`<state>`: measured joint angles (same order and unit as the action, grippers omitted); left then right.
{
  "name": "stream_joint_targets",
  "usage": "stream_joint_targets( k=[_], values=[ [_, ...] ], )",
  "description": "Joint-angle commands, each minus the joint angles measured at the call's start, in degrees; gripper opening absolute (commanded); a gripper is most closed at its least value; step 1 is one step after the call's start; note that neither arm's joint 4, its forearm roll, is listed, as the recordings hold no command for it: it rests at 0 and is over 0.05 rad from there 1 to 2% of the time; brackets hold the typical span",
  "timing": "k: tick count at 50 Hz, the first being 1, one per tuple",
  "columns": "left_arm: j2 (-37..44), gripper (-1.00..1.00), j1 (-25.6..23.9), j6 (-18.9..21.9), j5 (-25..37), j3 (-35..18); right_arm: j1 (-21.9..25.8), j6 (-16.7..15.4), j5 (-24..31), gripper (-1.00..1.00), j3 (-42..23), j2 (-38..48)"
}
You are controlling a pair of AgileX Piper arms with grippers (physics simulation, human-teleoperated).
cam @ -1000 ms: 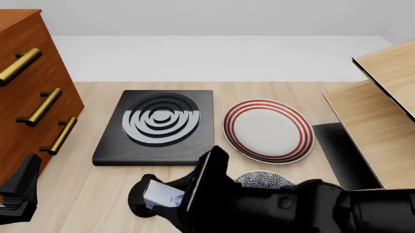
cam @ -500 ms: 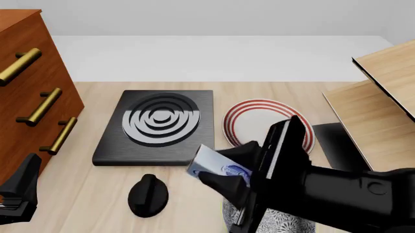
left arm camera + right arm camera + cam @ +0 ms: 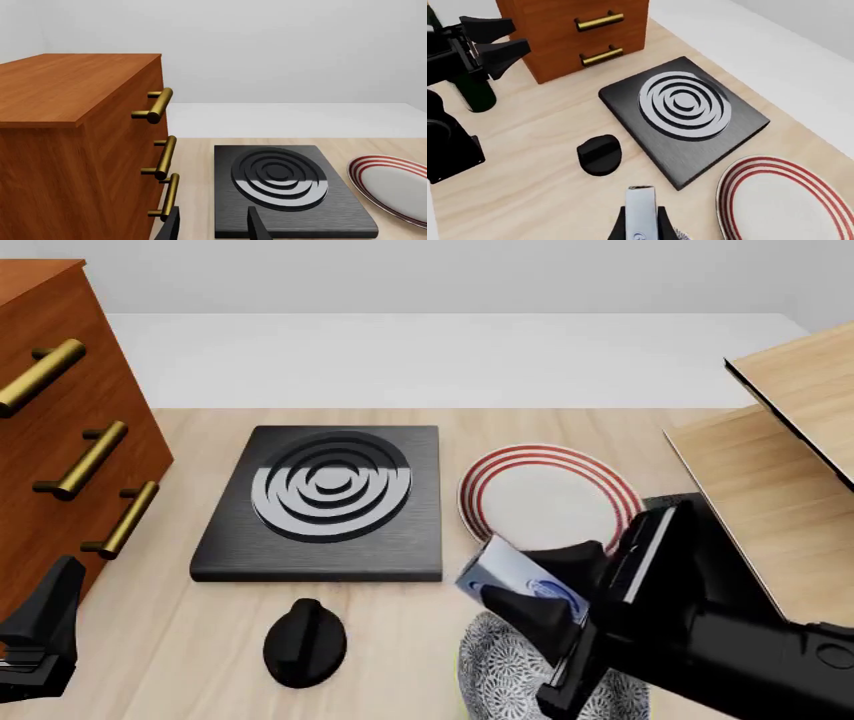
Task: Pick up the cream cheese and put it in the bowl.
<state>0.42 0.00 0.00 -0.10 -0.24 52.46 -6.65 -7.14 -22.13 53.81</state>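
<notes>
Light wood surface (image 3: 400,640), white wall behind; right claw (image 3: 534,602) clamping cream cheese (image 3: 523,580) moved right, above bowl (image 3: 514,670); left claw (image 3: 212,226) apart.

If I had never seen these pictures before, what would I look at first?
Probably the big black right gripper near the front of the table, holding the cream cheese in the air just above the speckled bowl. Next you would spot the white plate with red rings just behind it. Beside the plate, on its left, sits the black stove plate with silver swirls.
</notes>
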Motion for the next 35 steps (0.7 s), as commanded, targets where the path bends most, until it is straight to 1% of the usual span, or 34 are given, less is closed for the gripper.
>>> stream_joint_targets(
  k=[1, 12, 27, 35],
  values=[
    [0.00, 1.00, 0.00, 0.00, 0.00, 0.00, -2.66, 4.00, -3.36, -1.00, 4.05, -0.44],
    [0.00, 1.00, 0.00, 0.00, 0.00, 0.00, -3.88, 5.34, -8.47, -1.00, 7.41, 2.72],
    [0.00, 1.00, 0.00, 0.00, 0.00, 0.00, -4.48, 6.55, -14.29, -1.00, 9.74, 8.08],
    [0.00, 1.00, 0.00, 0.00, 0.00, 0.00, -4.54, 7.08, -16.39, -1.00, 10.62, 9.93]
  ],
)
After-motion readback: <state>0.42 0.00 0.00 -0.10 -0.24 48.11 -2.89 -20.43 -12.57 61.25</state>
